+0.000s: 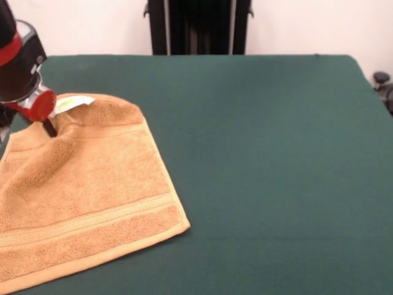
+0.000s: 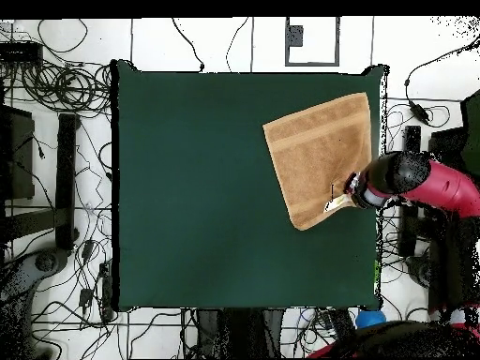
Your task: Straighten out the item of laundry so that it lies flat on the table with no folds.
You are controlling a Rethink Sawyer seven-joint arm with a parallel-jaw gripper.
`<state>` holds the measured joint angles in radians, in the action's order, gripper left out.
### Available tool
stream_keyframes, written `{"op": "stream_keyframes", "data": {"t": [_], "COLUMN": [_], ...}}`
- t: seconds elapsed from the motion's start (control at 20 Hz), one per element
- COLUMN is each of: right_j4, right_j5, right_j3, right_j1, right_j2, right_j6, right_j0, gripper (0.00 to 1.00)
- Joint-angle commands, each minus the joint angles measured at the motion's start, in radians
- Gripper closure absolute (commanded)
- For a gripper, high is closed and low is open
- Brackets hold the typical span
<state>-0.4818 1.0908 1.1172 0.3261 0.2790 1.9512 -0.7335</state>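
From the front camera I see the towel (image 1: 86, 196) lying at the left side of the bench (image 1: 270, 172), spread mostly open, with its near-left part running out of frame. It sits skewed to the bench edges: its near right corner points toward the camera and to the right. The woven border band (image 1: 86, 220) runs along the near side, rising slightly from left to right. The towel is close to square, so I cannot name a clear long axis. The far edge is lifted and puckered, and the cloth dips into a crease where the gripper (image 1: 48, 127) meets it. The white care label (image 1: 72, 103) sticks out at that far edge, just beside the red collar of the gripper.

In the overhead view the towel (image 2: 319, 157) lies near the right edge of the bench (image 2: 187, 187), rotated so one corner points toward the lower middle, and the red arm (image 2: 427, 183) comes in from the right to the towel's edge by the label (image 2: 335, 203).

I can only see a dark tip of the jaws pressed into the cloth; I cannot tell whether they are open or clamped on the towel, only that they touch it at the raised edge.
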Motion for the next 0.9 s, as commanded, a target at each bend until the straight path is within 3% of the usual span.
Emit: {"op": "stream_keyframes", "data": {"t": [0.05, 0.35, 0.9], "right_j4": [-0.114, -0.179, -0.192], "right_j5": [-0.171, -0.278, -0.263], "right_j3": [0.110, 0.083, 0.082], "right_j1": [-0.043, -0.092, -0.074], "right_j2": [0.062, 0.062, -0.004], "right_j6": [-0.199, -0.170, -0.013], "right_j0": [0.107, 0.115, 0.180], "gripper": [0.00, 0.00, 0.00]}}
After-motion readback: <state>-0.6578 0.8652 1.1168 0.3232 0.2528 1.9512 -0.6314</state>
